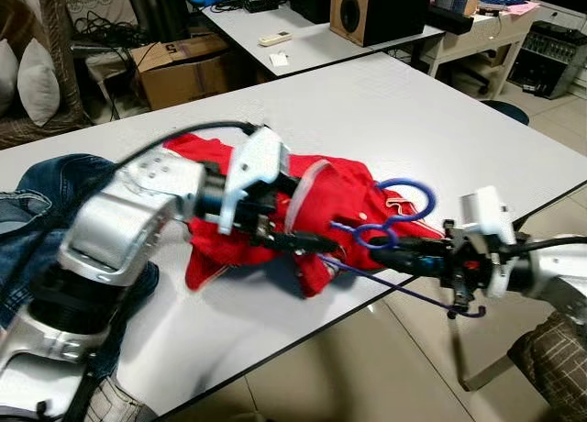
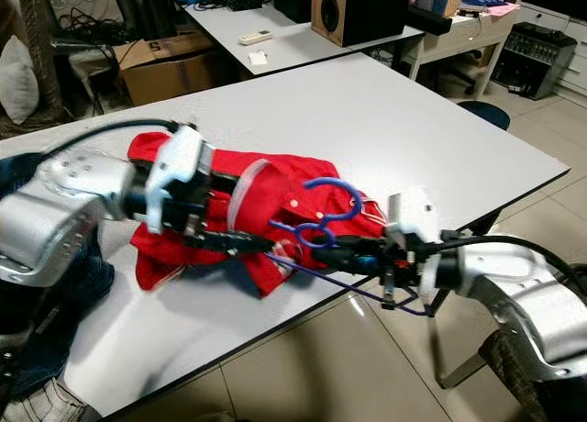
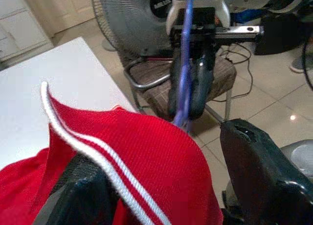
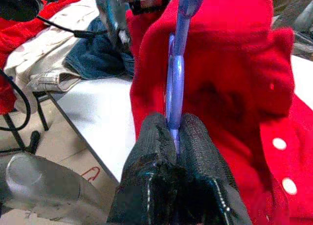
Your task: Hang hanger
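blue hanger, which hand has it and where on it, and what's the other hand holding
The right hand is shut on the blue hanger, pinching its thin plastic bar. The left hand is open at the red shirt's white-striped collar.

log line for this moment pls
right gripper shut on blue hanger | left gripper open at red shirt collar | white table

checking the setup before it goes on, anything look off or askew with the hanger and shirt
Yes. The red shirt lies crumpled at the table's near edge, and the blue hanger is only partly inside it, hook and one arm sticking out past the edge. The right gripper pinches the hanger; the left gripper is open, with one finger under the collar.
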Controlling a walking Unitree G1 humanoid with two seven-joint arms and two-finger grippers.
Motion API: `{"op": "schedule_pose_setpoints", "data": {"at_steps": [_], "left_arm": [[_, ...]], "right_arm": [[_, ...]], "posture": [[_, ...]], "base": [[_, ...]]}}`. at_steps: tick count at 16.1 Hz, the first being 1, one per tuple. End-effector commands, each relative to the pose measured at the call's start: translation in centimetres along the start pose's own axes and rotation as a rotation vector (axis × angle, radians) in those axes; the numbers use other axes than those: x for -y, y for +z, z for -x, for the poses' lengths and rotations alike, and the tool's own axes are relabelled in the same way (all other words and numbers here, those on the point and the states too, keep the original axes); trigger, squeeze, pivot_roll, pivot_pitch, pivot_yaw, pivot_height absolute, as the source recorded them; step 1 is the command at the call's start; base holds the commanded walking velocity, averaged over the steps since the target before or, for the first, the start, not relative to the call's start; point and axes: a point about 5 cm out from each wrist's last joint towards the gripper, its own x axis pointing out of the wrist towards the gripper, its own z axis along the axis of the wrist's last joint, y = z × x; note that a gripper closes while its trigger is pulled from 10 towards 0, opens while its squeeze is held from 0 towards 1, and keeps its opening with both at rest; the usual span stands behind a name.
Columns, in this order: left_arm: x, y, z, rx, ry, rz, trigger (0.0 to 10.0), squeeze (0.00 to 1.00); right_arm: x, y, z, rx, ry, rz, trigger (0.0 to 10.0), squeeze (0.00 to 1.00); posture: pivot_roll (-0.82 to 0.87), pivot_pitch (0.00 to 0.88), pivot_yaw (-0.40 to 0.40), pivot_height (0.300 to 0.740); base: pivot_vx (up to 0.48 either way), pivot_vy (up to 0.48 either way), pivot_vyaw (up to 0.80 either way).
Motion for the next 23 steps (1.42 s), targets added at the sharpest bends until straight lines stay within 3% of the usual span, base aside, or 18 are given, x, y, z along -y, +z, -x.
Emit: {"op": "schedule_pose_setpoints", "data": {"at_steps": [1,2,3,7,8,11,14,15,16,18,19,20,21,23], "left_arm": [[-0.1,0.7,-0.2,-0.001,0.0,-0.038,8.6,0.0],[-0.3,1.0,-0.4,0.019,0.014,-0.036,8.8,0.0],[-0.4,1.2,-0.5,0.039,0.026,-0.035,10.0,0.0],[-1.7,0.7,0.3,-0.002,0.116,-0.059,10.0,0.0],[-2.0,-0.1,1.3,-0.079,0.138,-0.075,10.0,0.0],[-1.8,-0.8,1.9,-0.119,0.097,-0.059,10.0,0.0],[-2.5,-0.6,3.7,-0.125,0.114,-0.046,10.0,0.0],[-2.9,-0.7,4.8,-0.141,0.139,-0.026,10.0,0.29],[-3.0,-0.6,5.3,-0.13,0.14,-0.002,10.0,1.0],[-2.7,-0.4,5.1,-0.12,0.102,-0.016,10.0,1.0],[-2.7,-0.6,5.2,-0.137,0.097,-0.025,10.0,0.66],[-2.8,-1.3,6.0,-0.206,0.122,-0.041,10.0,0.0],[-3.4,-2.0,7.4,-0.265,0.187,-0.061,10.0,0.0],[-4.1,-1.7,8.8,-0.262,0.268,-0.108,10.0,0.0]], "right_arm": [[0.1,0.4,-0.3,0.004,0.02,0.02,10.0,0.0],[0.2,0.5,-0.4,0.006,0.021,0.021,10.0,0.0],[0.2,0.5,-0.5,0.009,0.023,0.022,10.0,0.0],[0.2,0.5,-0.7,0.014,0.028,0.024,10.0,0.0],[0.2,0.6,-0.5,0.017,0.032,0.022,10.0,0.0],[0.1,0.6,-0.4,0.006,0.047,0.021,10.0,0.0],[0.1,0.4,-0.1,-0.025,0.054,0.024,10.0,0.0],[0.2,0.4,0.0,-0.027,0.051,0.025,10.0,0.0],[0.2,0.4,0.1,-0.026,0.049,0.025,10.0,0.0],[0.2,0.4,-0.1,-0.024,0.052,0.025,10.0,0.0],[0.2,0.5,-0.1,-0.023,0.053,0.025,10.0,0.0],[0.3,0.3,-0.1,-0.032,0.051,0.026,10.0,0.0],[0.3,0.1,0.0,-0.041,0.045,0.025,10.0,0.0],[0.5,0.1,0.0,-0.043,0.021,0.032,10.0,0.0]], "posture": [[-0.01,0.0,0.074,0.74],[-0.01,0.0,0.073,0.74],[-0.01,0.0,0.072,0.74],[-0.01,0.0,0.071,0.74],[-0.01,0.0,0.069,0.74],[-0.01,0.0,0.068,0.74],[-0.02,0.0,0.074,0.74],[-0.01,0.0,0.072,0.74],[-0.01,0.0,0.069,0.74],[-0.01,0.0,0.07,0.74],[-0.01,0.0,0.071,0.74],[-0.01,0.0,0.071,0.74],[-0.01,0.0,0.071,0.74],[-0.02,0.0,0.072,0.74]], "base": [[0.0,0.0,0.0],[0.0,0.0,0.0],[0.0,0.0,0.0],[0.0,0.0,0.0],[0.0,0.0,0.0],[0.0,0.0,0.0],[0.0,0.0,0.0],[0.0,0.0,0.0],[0.0,0.0,0.0],[0.0,0.0,0.0],[0.0,0.0,0.0],[0.0,0.0,0.0],[0.0,0.0,0.0],[0.0,0.0,0.0]]}}
